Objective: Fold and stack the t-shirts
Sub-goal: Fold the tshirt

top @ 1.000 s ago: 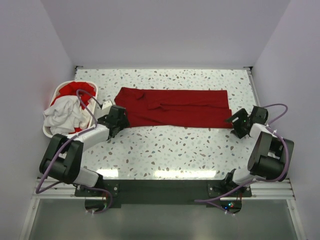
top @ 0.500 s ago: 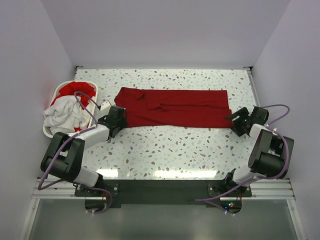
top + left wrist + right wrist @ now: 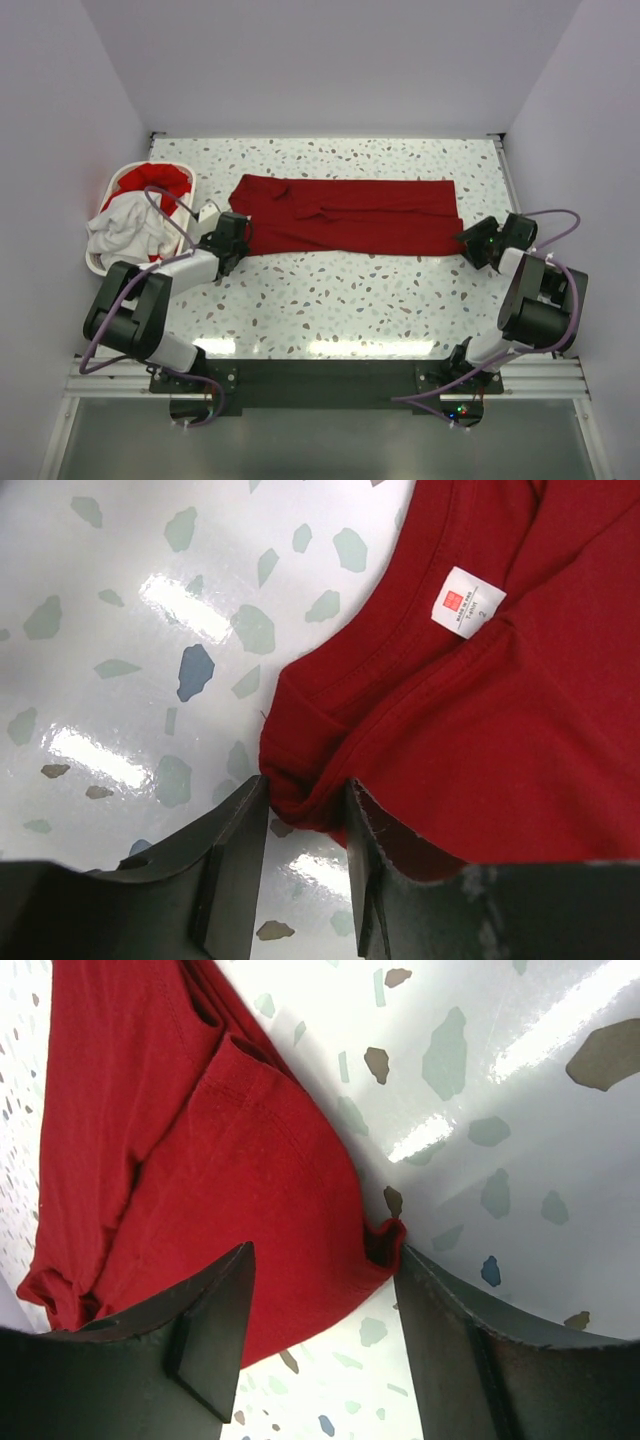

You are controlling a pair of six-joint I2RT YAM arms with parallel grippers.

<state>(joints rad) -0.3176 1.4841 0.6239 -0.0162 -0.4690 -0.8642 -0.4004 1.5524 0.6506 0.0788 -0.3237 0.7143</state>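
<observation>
Jaws on your left gripper (image 3: 305, 790) have come in from wide to a pinch. A bunched fold of the deep red cloth t-shirt (image 3: 350, 215) now fills the gap and touches both fingers, right at the collar-end corner, close to the small white neck label (image 3: 468, 603). Your right gripper (image 3: 320, 1260) has narrowed only a little. Its jaws are spread astride the opposite corner, with the hem edge brushing one finger (image 3: 440, 1330) and nothing clamped yet.

From above, both arms have crept a touch inward toward the cloth, and the shirt itself hasn't shifted. It lies stretched left to right across the speckled white table (image 3: 350, 290), toward the far side, and looks folded lengthwise into a long band.

I read this as the grab before the next fold: left end secured, right end a beat behind. Wait for that right pinch before you lift, or the band may skew. Over at far left, the white cloth t-shirt (image 3: 125, 228) drapes over the white plastic laundry basket (image 3: 116, 178).
</observation>
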